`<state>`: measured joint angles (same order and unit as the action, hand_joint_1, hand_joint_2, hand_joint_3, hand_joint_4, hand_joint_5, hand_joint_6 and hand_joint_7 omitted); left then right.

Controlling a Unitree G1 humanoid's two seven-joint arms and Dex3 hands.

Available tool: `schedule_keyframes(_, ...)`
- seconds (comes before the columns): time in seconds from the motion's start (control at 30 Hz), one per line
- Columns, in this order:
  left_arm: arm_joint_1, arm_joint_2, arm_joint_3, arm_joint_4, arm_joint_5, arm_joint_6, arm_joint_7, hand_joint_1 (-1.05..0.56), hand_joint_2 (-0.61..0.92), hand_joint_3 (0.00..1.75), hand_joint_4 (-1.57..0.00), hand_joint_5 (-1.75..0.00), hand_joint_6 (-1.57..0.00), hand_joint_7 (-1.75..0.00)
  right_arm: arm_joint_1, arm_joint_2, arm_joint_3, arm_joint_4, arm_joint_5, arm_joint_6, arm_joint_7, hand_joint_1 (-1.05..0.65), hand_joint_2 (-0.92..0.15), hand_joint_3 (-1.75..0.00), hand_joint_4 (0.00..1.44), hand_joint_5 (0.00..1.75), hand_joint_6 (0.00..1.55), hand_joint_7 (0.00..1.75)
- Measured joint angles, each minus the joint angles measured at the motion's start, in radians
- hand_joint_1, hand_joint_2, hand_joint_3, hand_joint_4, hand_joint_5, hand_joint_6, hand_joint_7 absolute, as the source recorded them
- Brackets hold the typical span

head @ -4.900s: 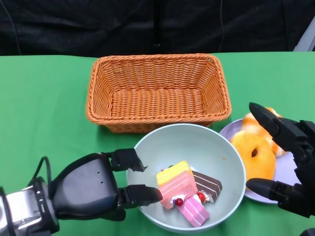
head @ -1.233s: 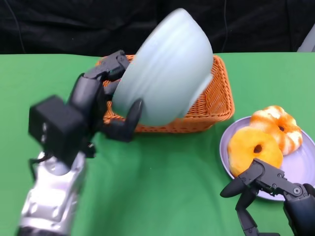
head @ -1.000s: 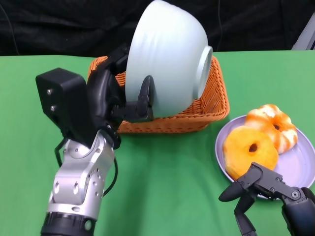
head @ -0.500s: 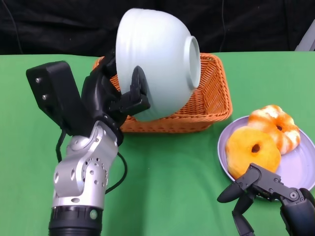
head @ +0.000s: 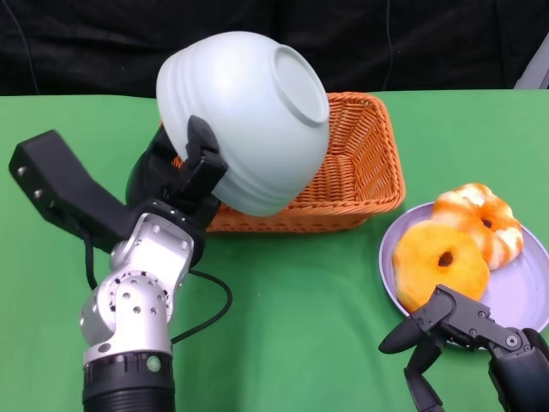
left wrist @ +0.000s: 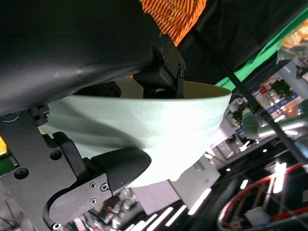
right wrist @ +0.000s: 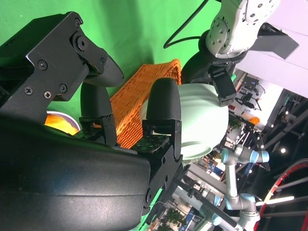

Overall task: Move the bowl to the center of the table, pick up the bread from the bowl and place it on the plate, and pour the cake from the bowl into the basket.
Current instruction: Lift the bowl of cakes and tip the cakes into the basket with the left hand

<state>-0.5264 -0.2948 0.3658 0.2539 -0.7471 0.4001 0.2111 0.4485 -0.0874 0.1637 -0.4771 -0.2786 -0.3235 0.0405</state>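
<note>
Left hand [head: 184, 172] grips the pale green ceramic bowl [head: 244, 120], now tipped further, base up, over the orange wicker basket's [head: 364, 163] left end. Right hand [head: 455, 339] stays empty, fingers apart, near the lilac plate [head: 523, 296].

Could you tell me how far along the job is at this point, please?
Done: two breads lie on the plate. In hand: the left hand holds the bowl upended over the basket; whether the cake has landed is hidden. Left: confirming that. The right hand is empty.
</note>
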Motion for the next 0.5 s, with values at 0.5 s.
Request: schedule_keyframes(0.5,0.000,0.004,0.013,0.111,-0.106,-0.041,-0.257,-0.31,0.23,1.75,-1.13,-1.75,-0.89,-1.75,0.000,0.000,0.000,0.001,0.021,-0.001,0.000,0.09,-0.28,-1.35,0.64,1.56,0.61,1.30)
